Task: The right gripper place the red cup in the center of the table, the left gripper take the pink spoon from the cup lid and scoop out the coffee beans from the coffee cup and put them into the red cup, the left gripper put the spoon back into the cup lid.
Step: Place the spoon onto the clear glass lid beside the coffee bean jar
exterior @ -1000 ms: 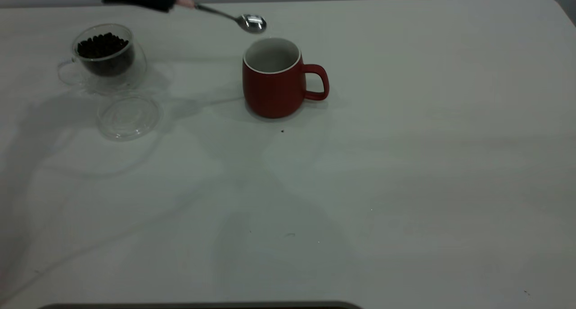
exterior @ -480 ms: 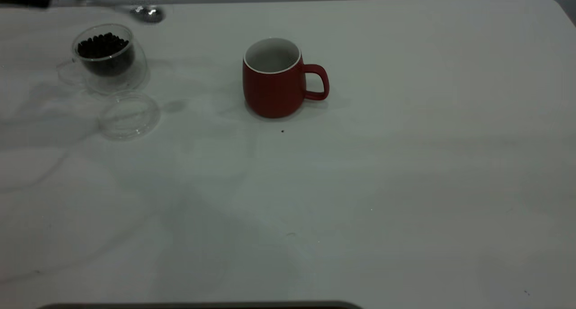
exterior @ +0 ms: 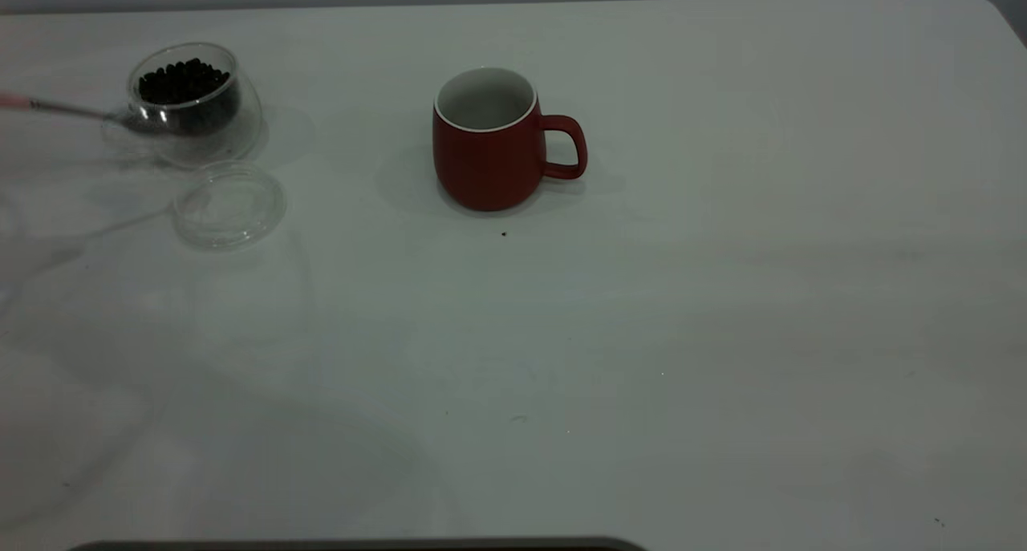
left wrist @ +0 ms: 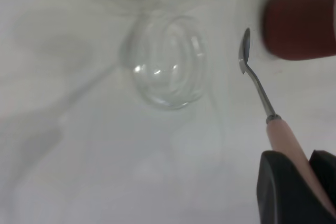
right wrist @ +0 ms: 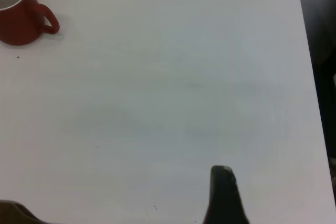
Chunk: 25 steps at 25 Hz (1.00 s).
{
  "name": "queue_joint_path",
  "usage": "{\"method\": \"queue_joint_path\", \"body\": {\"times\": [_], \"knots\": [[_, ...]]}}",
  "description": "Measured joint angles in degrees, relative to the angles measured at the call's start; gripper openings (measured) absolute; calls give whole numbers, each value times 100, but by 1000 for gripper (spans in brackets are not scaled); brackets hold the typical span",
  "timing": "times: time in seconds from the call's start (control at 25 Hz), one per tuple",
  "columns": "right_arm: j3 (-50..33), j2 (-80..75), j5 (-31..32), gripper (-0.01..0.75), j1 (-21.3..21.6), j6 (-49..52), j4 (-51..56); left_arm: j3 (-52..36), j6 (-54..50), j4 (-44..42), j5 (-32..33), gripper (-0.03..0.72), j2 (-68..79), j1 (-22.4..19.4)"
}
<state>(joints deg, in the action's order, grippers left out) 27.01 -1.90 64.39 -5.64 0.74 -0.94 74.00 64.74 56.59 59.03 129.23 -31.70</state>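
Red and matte, the red cup (exterior: 486, 140) stands upright on the white desk (exterior: 722, 294), its white inside showing bare from the exterior view and its loop handle turned away from the coffee cup (exterior: 195, 102). That clear glass cup sits well apart from the red cup, toward the left arm's side of the desk, and holds a dark heap of coffee beans (exterior: 183, 80). Just beside the coffee cup, on the side nearer the camera, the clear cup lid (exterior: 229, 204) lies flat on the desk with nothing on it.

The pink spoon (left wrist: 265, 108) is held by the left claw (left wrist: 299, 190), whose two black fingers are clamped on the pink handle in the left wrist view. From the exterior view only the spoon shows, entering from the edge on the far side of the coffee cup from the red cup; its handle is level and its metal bowl is in the air nearer the camera, only overlapping the coffee cup in view. In the left wrist view the spoon's bowl hangs over bare desk between the cup lid and the red cup, and looks bare.

The right claw (right wrist: 224, 195) is held above the desk well away from the red cup; only one dark finger shows, but the claw is open.
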Motion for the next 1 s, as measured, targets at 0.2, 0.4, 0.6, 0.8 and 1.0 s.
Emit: {"method": "queue_joint_path", "body": {"times": [0.2,0.4,0.6,0.8,1.0], "knots": [[0,0,0,556,0,0,0,0,355,228,-71,123,645,12],[0,0,0,556,0,0,0,0,753,632,-248,123,979,64],[0,0,0,556,0,0,0,0,991,912,-387,123,1240,188],[0,0,0,556,0,0,0,0,1168,1168,-538,123,1315,209],[0,0,0,556,0,0,0,0,1168,1281,-554,123,1383,214]]}}
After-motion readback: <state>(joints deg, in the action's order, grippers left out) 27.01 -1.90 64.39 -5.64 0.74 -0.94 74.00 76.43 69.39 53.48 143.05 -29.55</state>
